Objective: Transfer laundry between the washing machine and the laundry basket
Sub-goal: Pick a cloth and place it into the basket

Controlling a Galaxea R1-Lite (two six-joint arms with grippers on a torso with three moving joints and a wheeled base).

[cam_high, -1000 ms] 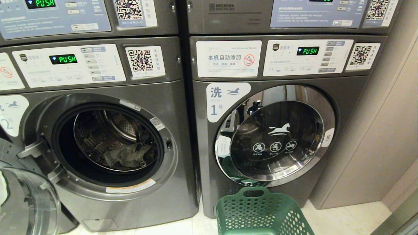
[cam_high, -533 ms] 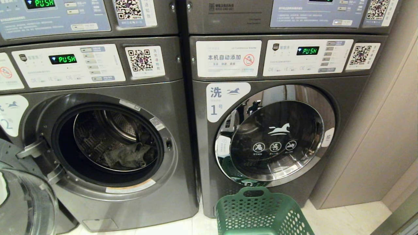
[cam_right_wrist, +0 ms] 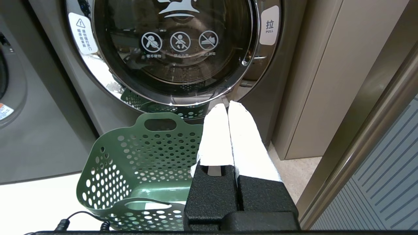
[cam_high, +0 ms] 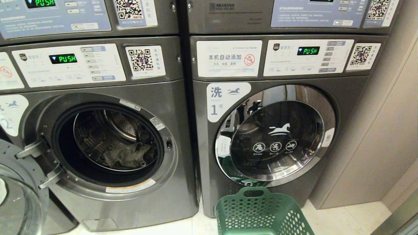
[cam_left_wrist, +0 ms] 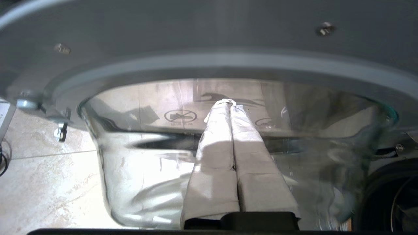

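The washing machine (cam_high: 176, 98) labelled 2 stands at the left with its round door (cam_high: 19, 195) swung open to the left. The laundry (cam_high: 129, 156), a small grey-olive bundle, lies at the bottom of the drum. The green perforated laundry basket (cam_high: 261, 212) sits on the floor before the neighbouring machine. My left gripper (cam_left_wrist: 228, 102) is shut and holds nothing; its tips are at the glass bowl (cam_left_wrist: 147, 169) on the inner side of the open door. Shut and holding nothing, my right gripper (cam_right_wrist: 227, 106) hangs over the right side of the laundry basket (cam_right_wrist: 107, 153).
The machine labelled 1 (cam_high: 276, 133) on the right has its chrome-rimmed door closed. A beige cabinet wall (cam_high: 375, 147) flanks it on the right. Stacked machines sit above both. A black cable (cam_right_wrist: 81, 218) lies on the pale tiled floor near the basket.
The open door of machine 2 has swung further left and wider. The laundry, the basket and the right gripper have not moved.
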